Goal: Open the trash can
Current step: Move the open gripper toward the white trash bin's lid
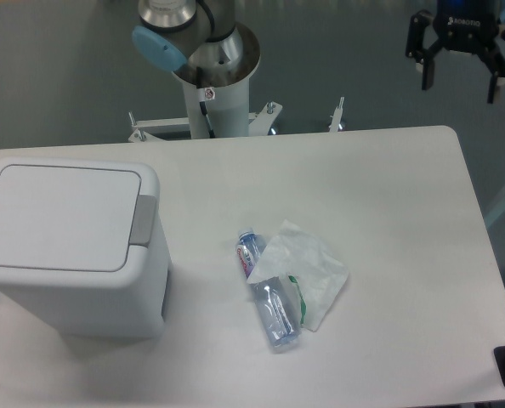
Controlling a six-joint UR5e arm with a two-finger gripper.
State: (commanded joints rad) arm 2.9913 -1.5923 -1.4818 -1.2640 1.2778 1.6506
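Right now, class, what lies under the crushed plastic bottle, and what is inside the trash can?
The plastic bottle overlaps a crumpled clear plastic bag on the table. The trash can has its lid shut, so its contents are hidden.

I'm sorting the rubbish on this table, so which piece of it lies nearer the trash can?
The crushed plastic bottle: it lies on the trash can's side of the clear plastic wrapper, which sits farther off, toward the table's other end.

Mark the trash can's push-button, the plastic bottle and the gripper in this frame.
push-button (pixel 144 220), fixed camera view, middle of the grey tab at the lid's right edge.
plastic bottle (pixel 269 302), fixed camera view, its clear crumpled body.
gripper (pixel 460 82), fixed camera view, midway between its open black fingertips.
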